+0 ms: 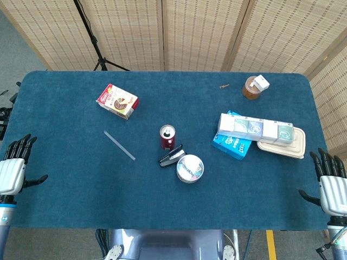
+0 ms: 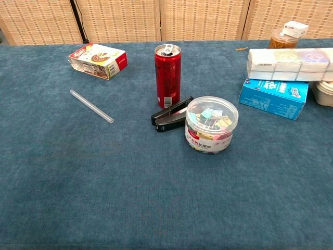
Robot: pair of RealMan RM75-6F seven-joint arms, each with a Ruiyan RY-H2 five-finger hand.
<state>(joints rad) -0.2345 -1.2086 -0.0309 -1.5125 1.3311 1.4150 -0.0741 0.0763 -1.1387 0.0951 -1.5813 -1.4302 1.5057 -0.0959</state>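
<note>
I have both hands parked off the table edges, holding nothing. My left hand (image 1: pixel 13 168) sits at the near left edge with fingers spread, and my right hand (image 1: pixel 329 181) mirrors it at the near right edge, fingers apart too. Neither shows in the chest view.

Nearest the left hand is the clear straw (image 1: pixel 119 145), lying flat and slanted on the blue cloth (image 1: pixel 65 200), well apart from everything else. Further in stands the red can (image 1: pixel 167 137), upright with its tab opened, a black stapler (image 1: pixel 171 156) just beside its base and a round tub of clips (image 1: pixel 190 168) touching or nearly touching the stapler. Nearest the right hand is the beige container (image 1: pixel 282 147), with a row of tissue packs (image 1: pixel 255 128) lying across it and a blue packet (image 1: pixel 233 142).

If I go for the straw, I judge it wants a low, slow approach with the fingers lined up across its length; it is thin, likely to roll, so I'd pinch near the middle and keep the wrist flat to the cloth
</note>
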